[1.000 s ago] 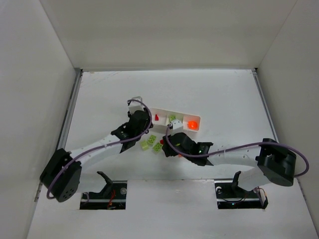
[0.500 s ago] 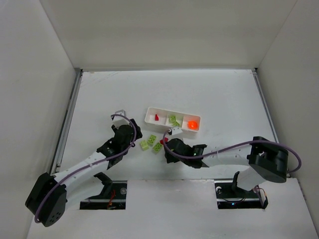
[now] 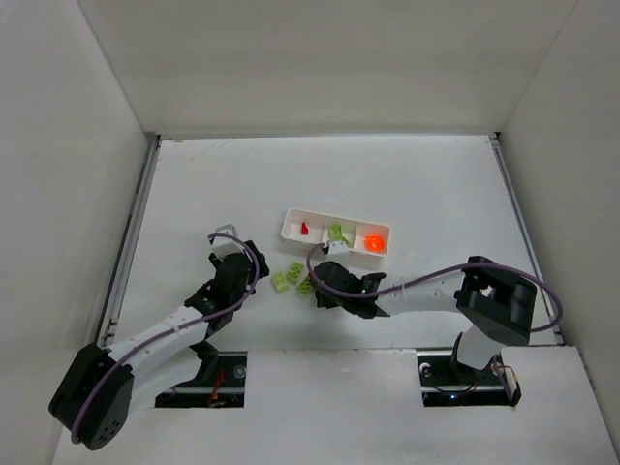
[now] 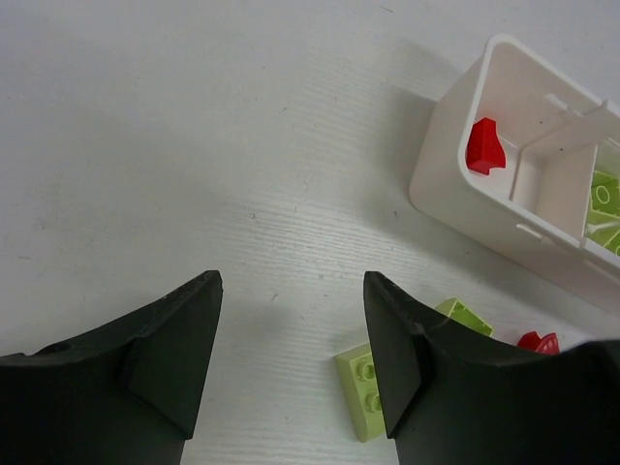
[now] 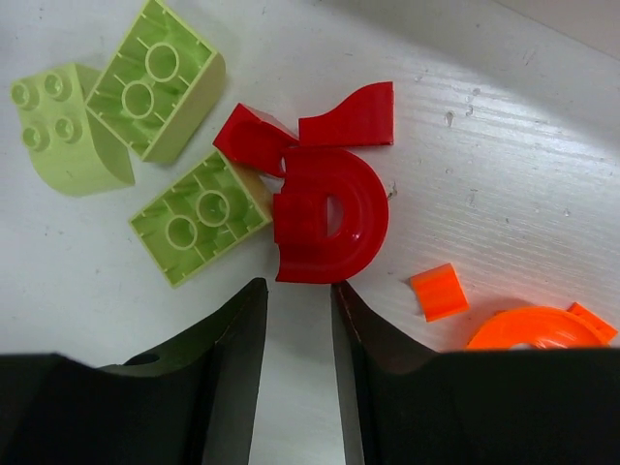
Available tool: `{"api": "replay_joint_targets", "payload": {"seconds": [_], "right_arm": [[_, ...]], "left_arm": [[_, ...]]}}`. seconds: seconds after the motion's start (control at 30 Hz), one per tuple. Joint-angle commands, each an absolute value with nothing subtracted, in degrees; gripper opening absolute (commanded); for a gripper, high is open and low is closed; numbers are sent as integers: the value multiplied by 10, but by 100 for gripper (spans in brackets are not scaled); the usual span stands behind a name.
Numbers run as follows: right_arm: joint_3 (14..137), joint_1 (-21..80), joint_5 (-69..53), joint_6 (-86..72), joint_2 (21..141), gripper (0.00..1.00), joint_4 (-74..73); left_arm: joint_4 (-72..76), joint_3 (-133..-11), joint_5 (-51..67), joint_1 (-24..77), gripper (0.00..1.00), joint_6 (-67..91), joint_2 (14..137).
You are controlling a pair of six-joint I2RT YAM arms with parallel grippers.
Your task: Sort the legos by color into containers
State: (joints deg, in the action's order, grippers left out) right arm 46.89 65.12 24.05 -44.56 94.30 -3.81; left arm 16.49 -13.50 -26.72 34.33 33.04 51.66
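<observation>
The white tray (image 3: 289, 225) holds a red lego (image 3: 304, 230) in its left compartment, green legos (image 3: 337, 232) in the middle one and an orange piece (image 3: 372, 243) in the right one. Loose green legos (image 3: 291, 278) lie in front of it. My right gripper (image 5: 300, 291) is narrowly open and empty, its tips just short of a red D-shaped piece (image 5: 329, 218). Beside that piece lie green bricks (image 5: 199, 228) and small orange bits (image 5: 439, 292). My left gripper (image 4: 291, 291) is open and empty, left of the tray (image 4: 455, 184), with a green brick (image 4: 358, 387) by its right finger.
White enclosure walls stand on the left, back and right of the table. Both arms lie low over the near half of the table, with the right arm (image 3: 426, 291) stretched leftward in front of the tray.
My left gripper has drawn back from the tray toward the near left. My right gripper has moved down beside the loose legos.
</observation>
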Motion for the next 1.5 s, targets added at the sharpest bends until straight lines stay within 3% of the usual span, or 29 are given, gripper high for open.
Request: {"api": "replay_joint_targets", "payload": {"seconds": [0.0,0.1,0.2,0.77,1.1,1.47], "right_arm": [[496,646,257,-479,951,42,-57],[497,646,284,-488,940,56,-77],[504,637,283,-495,946,58,-88],[488,666,380,-545,990,23,-3],[454,705,399,-546,879,22,-56],[496,723,403,-512,809,22,-99]], "left_arm": [[214,-128,-261,348,58,317,505],[221,-124,-259,353,58,314,502],[227,-123,-259,354,58,314,504],[273,-129,-228,359,58,309,557],[273,-127,-227,359,58,313,551],[267,-120,-225,353,58,316,530]]}}
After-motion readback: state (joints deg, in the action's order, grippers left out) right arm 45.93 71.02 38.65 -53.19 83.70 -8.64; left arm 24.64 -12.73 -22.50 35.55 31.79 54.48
